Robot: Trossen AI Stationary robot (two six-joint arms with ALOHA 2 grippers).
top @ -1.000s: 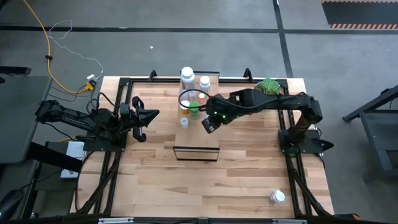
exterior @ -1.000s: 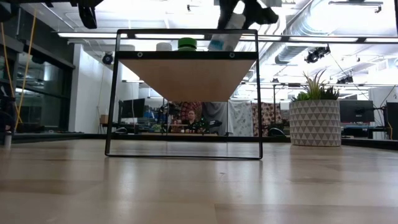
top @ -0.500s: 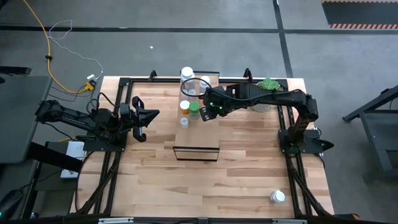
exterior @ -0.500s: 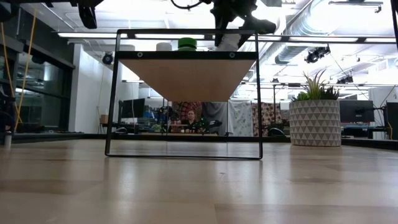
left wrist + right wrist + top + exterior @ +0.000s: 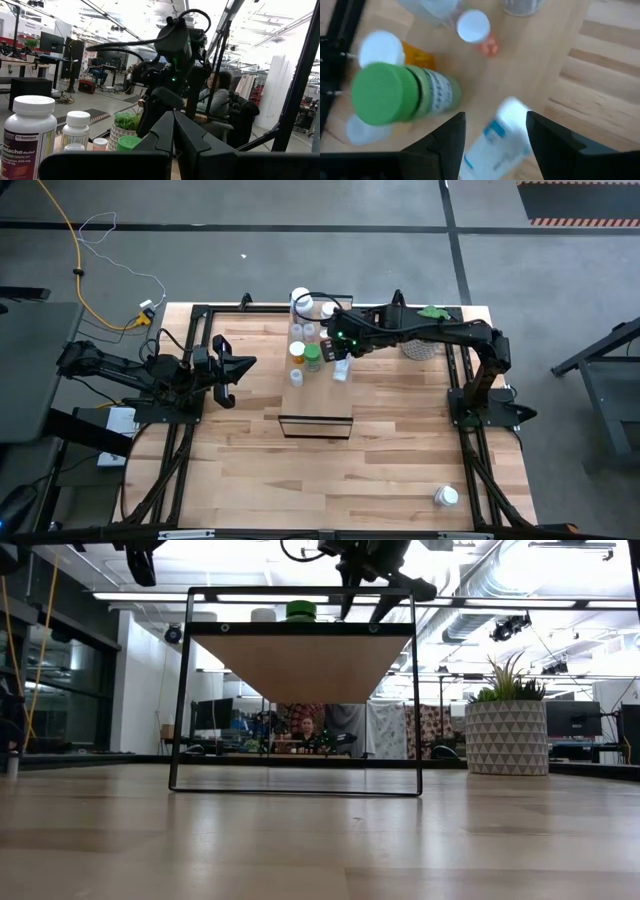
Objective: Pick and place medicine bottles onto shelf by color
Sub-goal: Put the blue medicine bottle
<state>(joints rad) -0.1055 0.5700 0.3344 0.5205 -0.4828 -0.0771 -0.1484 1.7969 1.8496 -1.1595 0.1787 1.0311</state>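
I count about nine medicine bottles on the shelf, one more alone on the table (about ten total), one potted plant, my two grippers.

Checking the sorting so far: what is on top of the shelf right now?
On the shelf: a green-capped bottle, an orange bottle, several white-capped ones and a blue-labelled white bottle. The right gripper covers part of the cluster.

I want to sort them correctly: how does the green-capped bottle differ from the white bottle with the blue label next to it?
The green-capped bottle has a green cap and greenish body; the white bottle is white with a blue label. Both rest on the shelf, side by side.
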